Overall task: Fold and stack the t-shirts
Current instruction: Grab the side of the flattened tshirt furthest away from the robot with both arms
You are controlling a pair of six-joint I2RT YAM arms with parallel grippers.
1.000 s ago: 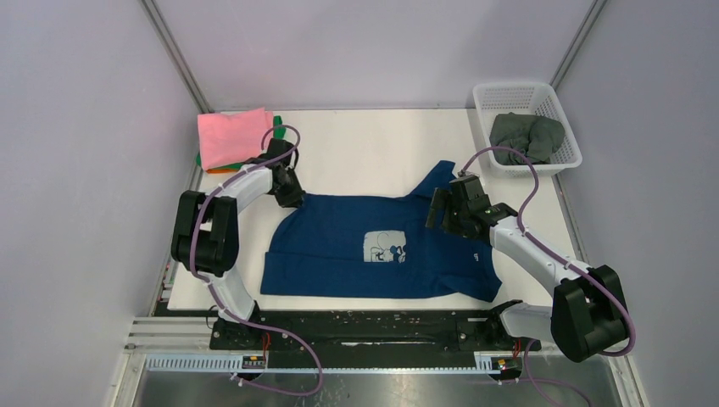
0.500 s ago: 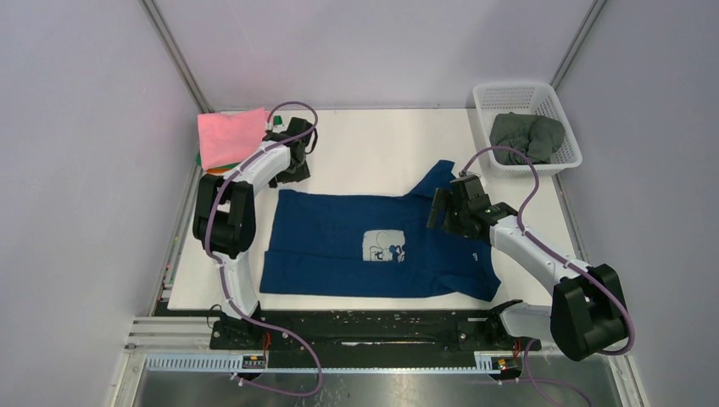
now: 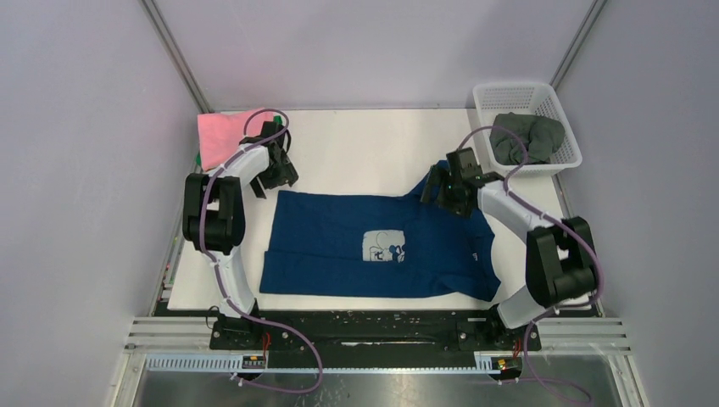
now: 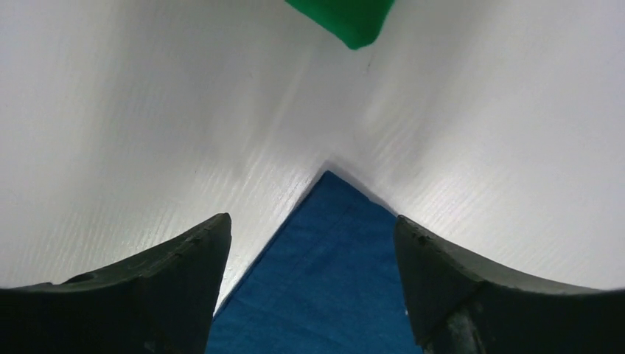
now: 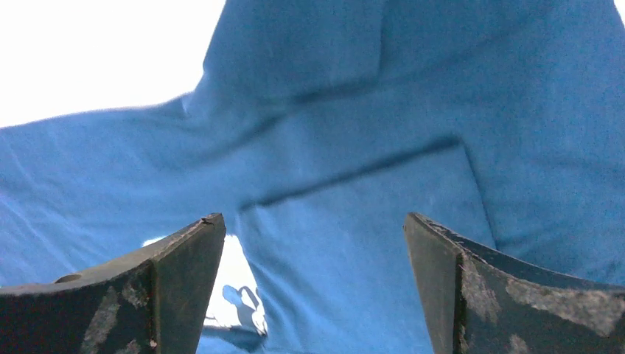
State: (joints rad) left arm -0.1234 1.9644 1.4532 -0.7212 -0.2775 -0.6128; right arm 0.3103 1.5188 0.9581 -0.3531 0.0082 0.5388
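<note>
A navy blue t-shirt (image 3: pixel 339 242) with a pale square chest print (image 3: pixel 384 248) lies spread flat on the white table (image 3: pixel 365 144). My left gripper (image 3: pixel 276 175) hovers open just beyond the shirt's far-left corner. In the left wrist view that blue corner (image 4: pixel 332 280) lies on the table between the spread fingers (image 4: pixel 184 265), untouched. My right gripper (image 3: pixel 441 188) hangs open over the shirt's far-right sleeve. The right wrist view shows folds of blue cloth (image 5: pixel 332 147) and part of the print (image 5: pixel 236 287) below the open gripper (image 5: pixel 313 228), with nothing held.
Folded shirts are stacked at the far left, a pink one (image 3: pixel 222 136) on top and a green edge (image 4: pixel 346 18) showing. A white mesh basket (image 3: pixel 509 90) at the far right holds a dark grey-green shirt (image 3: pixel 526 136).
My left gripper has opened, let go of the shirt's far-left corner and drawn back from it. The right gripper has moved toward the back, over the far-right sleeve, still open.
</note>
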